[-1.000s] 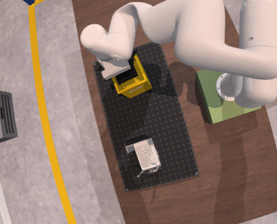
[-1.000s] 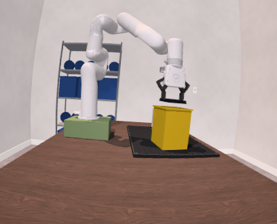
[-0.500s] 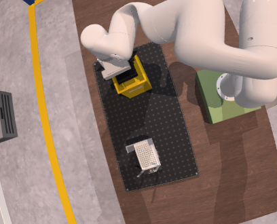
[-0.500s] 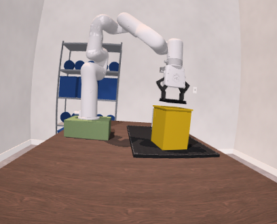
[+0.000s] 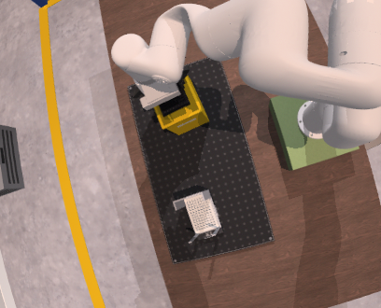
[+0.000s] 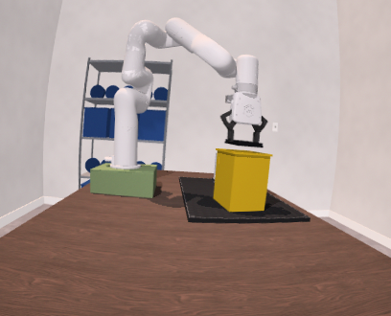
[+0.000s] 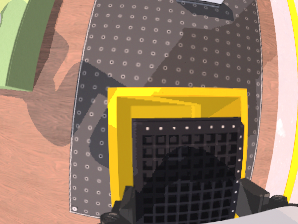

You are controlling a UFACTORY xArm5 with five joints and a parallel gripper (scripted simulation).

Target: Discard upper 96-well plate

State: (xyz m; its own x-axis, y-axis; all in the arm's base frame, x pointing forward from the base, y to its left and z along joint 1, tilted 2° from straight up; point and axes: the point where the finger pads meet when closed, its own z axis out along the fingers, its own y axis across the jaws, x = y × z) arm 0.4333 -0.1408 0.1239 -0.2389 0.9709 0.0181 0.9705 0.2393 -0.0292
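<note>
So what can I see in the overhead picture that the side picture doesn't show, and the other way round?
Only the overhead view shows the stack rack with a white plate left in it, and the yellow floor line. Only the side view shows the shelf unit behind the arm, and the gap between the held black plate and the bin's rim. Both show the yellow bin upright on the dark mat, the green base, and the gripper with its jaws shut on the plate above the bin.
</note>
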